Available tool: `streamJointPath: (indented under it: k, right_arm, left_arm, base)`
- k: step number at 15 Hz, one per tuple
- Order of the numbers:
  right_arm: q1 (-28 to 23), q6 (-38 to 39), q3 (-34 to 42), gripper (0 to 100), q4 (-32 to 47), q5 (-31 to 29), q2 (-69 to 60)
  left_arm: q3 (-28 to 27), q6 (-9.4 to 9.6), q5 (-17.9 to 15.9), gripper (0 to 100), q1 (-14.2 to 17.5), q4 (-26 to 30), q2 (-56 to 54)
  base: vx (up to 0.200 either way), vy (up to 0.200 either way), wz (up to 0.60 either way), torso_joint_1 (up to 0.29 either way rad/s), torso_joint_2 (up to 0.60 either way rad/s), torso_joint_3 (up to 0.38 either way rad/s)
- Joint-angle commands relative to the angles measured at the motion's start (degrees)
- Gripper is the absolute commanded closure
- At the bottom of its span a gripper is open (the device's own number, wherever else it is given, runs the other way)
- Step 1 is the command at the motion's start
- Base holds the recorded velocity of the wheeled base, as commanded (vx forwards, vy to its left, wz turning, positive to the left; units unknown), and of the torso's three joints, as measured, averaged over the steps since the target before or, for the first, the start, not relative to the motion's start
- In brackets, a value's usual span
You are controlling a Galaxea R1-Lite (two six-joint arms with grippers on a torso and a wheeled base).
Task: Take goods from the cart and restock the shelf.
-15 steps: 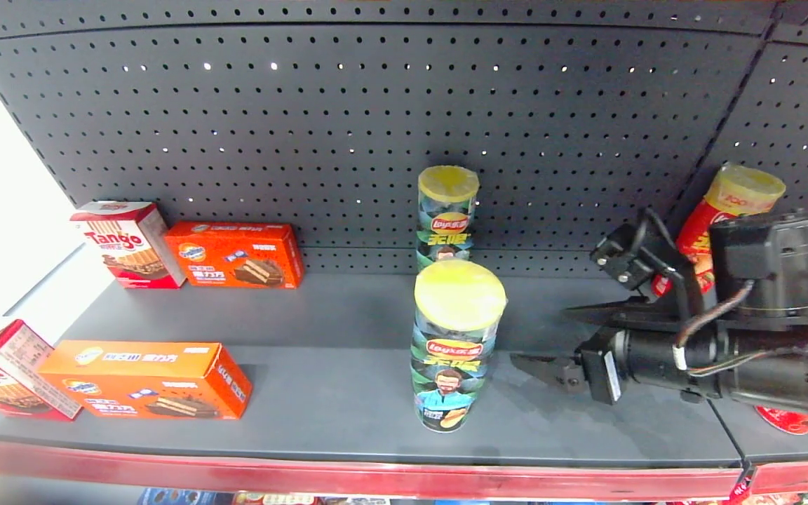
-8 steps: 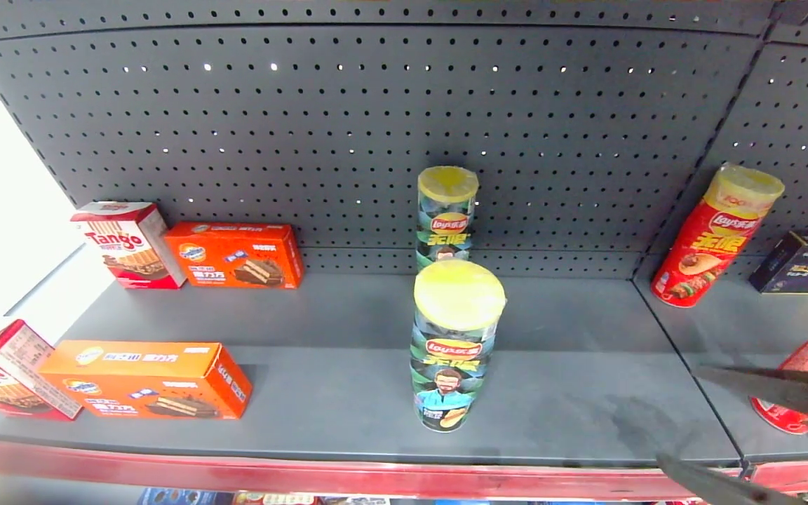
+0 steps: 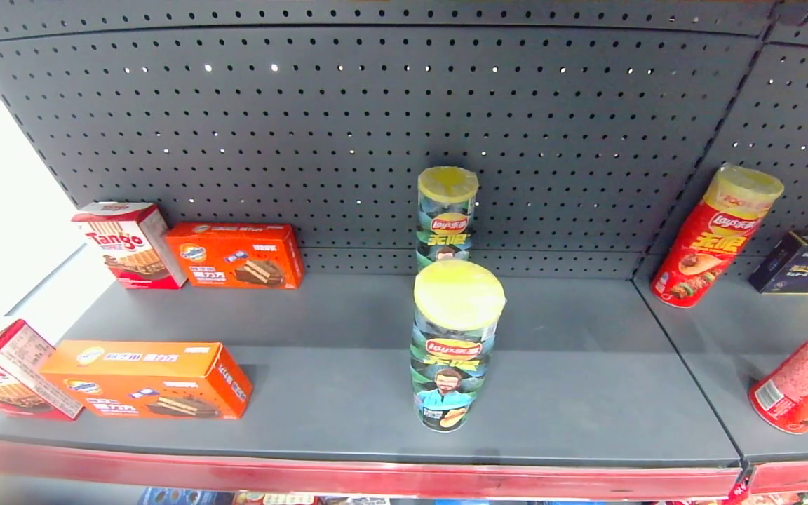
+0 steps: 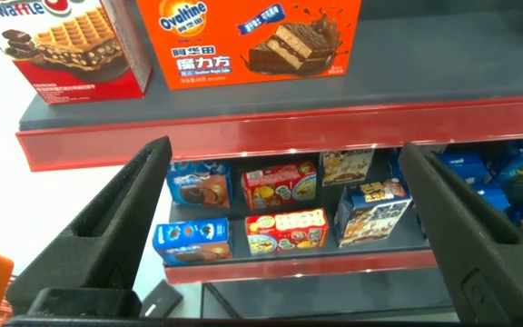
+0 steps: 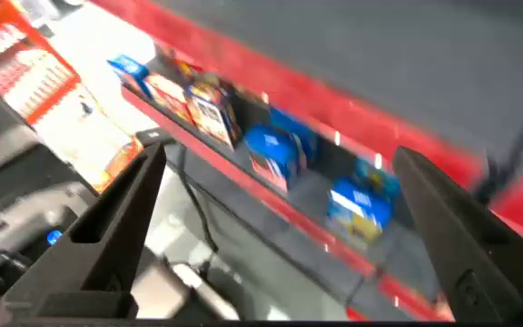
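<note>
Shelf point(image 3: 572, 379), middle: front green can point(image 3: 454, 344) upright; rear green can point(image 3: 447, 214) upright behind it, apart, against pegboard point(image 3: 348, 140).
Left gripper point(image 4: 284, 150) — jaws spread wide, empty, facing orange box point(image 4: 248, 41) at shelf's red edge.
Right gripper point(image 5: 280, 154) — jaws spread wide, empty.

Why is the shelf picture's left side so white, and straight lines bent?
Head view: strong light left of the shelf washes out the front wafer box corner; holes in the back panel glow; a wide lens probably bows its top edge. Left wrist view: similar glare beside the shelf end.
</note>
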Motion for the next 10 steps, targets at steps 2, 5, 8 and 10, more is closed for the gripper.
streamJointPath:
  k: [2, 5, 8, 10]
  right_arm:
    - [-12.77, 0.68, -0.38, 0, 4.31, -2.82, -11.55]
    - [-15.76, 1.56, 1.21, 0, 3.96, -10.73, -14.72]
    - [-16.02, 1.21, 1.12, 0, 4.23, -10.37, -14.63]
    - [-19.45, 1.12, 1.12, 0, 4.14, -10.2, -11.55]
  left_arm:
    - [0.18, 0.23, 0.36, 0, 0.75, -0.09, -1.73]
    - [0.18, 0.32, 0.54, 0, 0.75, -0.09, -1.73]
    - [0.18, 0.06, 0.54, 0, 0.75, -0.09, -1.73]
    - [0.18, -0.38, 0.62, 0, 0.84, -0.09, -1.73]
  base:
    - [0.0, 0.0, 0.0, 0.0, 0.0, 0.0]
    - [0.0, 0.0, 0.0, 0.0, 0.0, 0.0]
    - [0.0, 0.0, 0.0, 0.0, 0.0, 0.0]
    - [0.0, 0.0, 0.0, 0.0, 0.0, 0.0]
